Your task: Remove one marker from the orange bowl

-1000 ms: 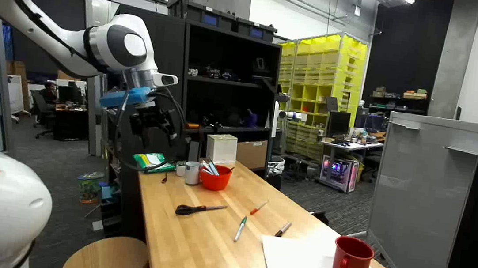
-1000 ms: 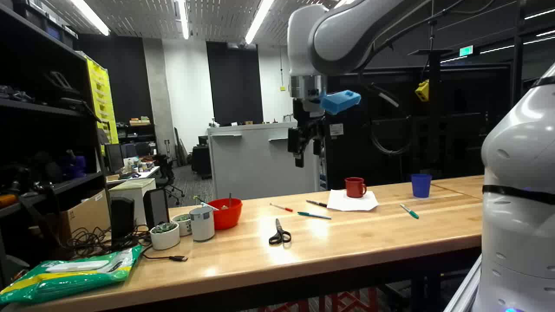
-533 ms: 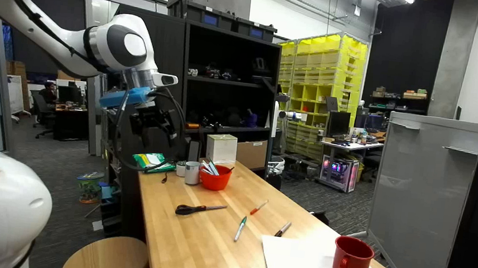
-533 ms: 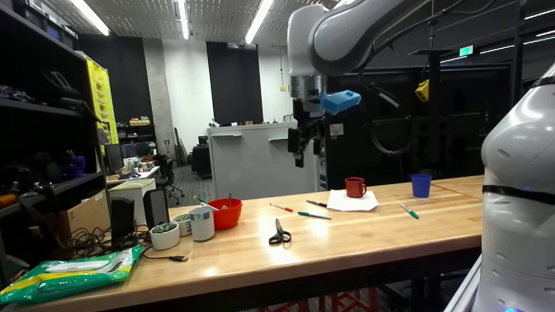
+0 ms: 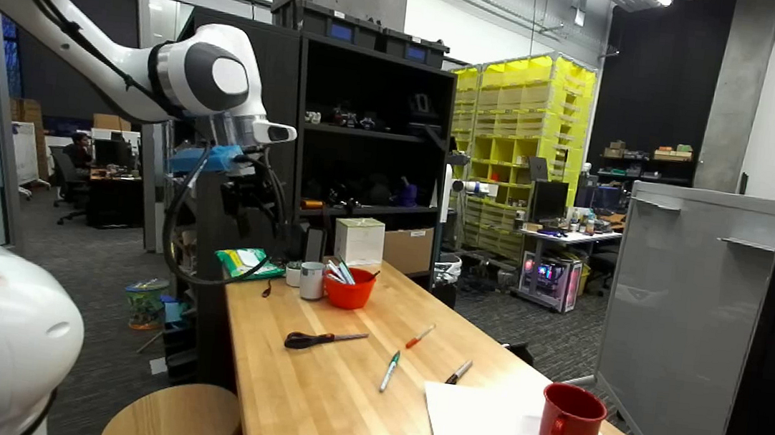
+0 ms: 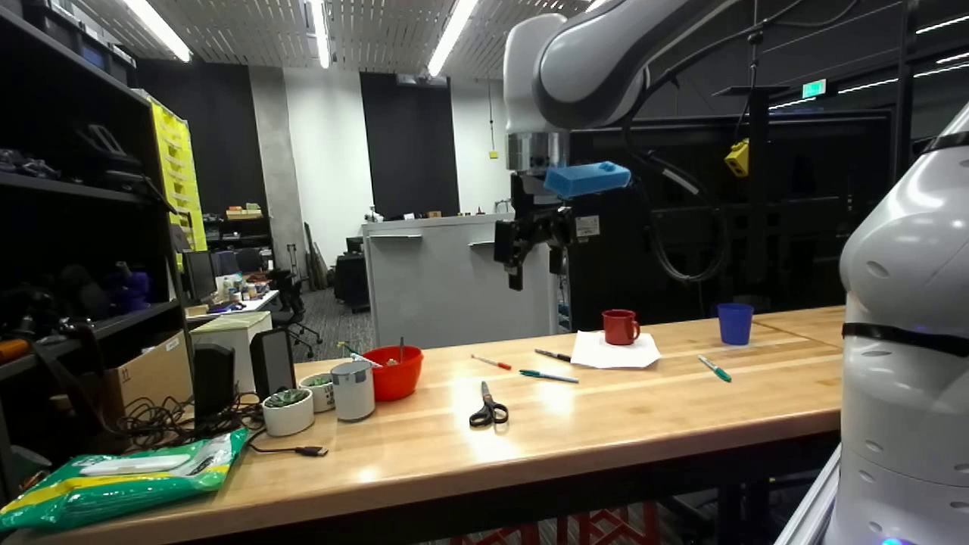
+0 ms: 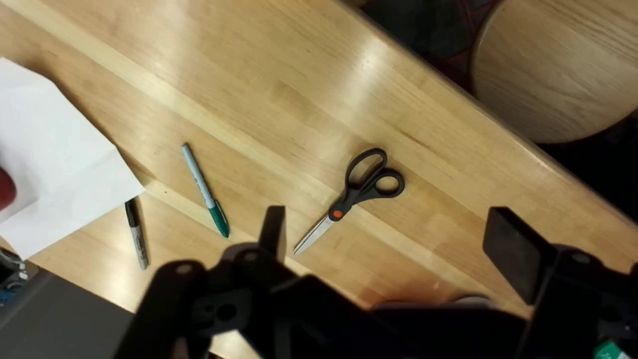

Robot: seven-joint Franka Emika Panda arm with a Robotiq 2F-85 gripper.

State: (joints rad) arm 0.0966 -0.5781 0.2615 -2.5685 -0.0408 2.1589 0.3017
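The orange bowl, low and red-orange, stands on the table in both exterior views (image 5: 349, 295) (image 6: 401, 378). Several light markers (image 5: 341, 272) lean out of it; a light one (image 6: 366, 360) and a dark upright one (image 6: 401, 348) show in an exterior view. My gripper (image 6: 536, 266) hangs well above the table, away from the bowl, over the scissors' area. In the wrist view the gripper (image 7: 386, 224) has its fingers wide apart with nothing between them. The bowl is hidden there behind the gripper body; only a reddish glow shows on the wood.
A grey cup (image 5: 311, 281) stands beside the bowl. Scissors (image 7: 351, 199), a green marker (image 7: 205, 189), a black marker (image 7: 137, 237) and a red pen (image 5: 420, 336) lie on the table. A dark red mug (image 5: 572, 424) stands on white paper (image 5: 480, 429). A blue cup (image 6: 735, 324) stands farther along.
In the last half second the arm has shifted slightly and the gripper has turned a little; before that it was still. The bowl and markers have not moved.
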